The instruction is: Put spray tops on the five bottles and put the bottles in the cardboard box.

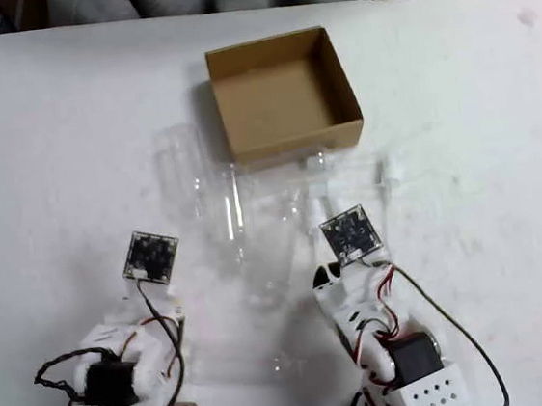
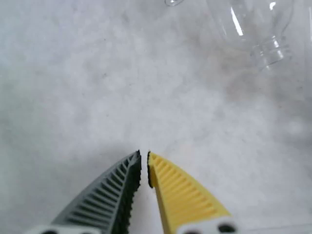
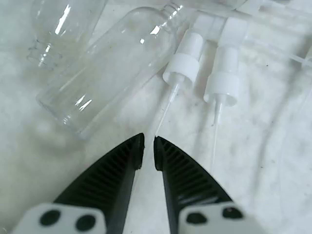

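Note:
The open cardboard box (image 1: 284, 95) stands at the table's far middle with nothing visible inside. Several clear bottles without tops lie on the white cloth in front of it, such as one (image 1: 179, 170) and another (image 1: 267, 261). My left gripper (image 2: 144, 159), with grey and yellow fingers, is shut and holds nothing over bare cloth; a bottle (image 2: 248, 22) lies ahead of it, neck toward me. My right gripper (image 3: 148, 144), with black fingers, is shut and holds nothing. Just beyond its tips lie two white spray tops (image 3: 183, 58) (image 3: 223, 80), their dip tubes pointing at me, and a bottle (image 3: 112, 63) on its side.
A second bottle (image 3: 63, 22) lies beyond the first in the right wrist view. More spray tops (image 1: 386, 173) rest right of the bottles, near the box's front corner. The left arm (image 1: 123, 364) and the right arm (image 1: 387, 341) sit at the near edge.

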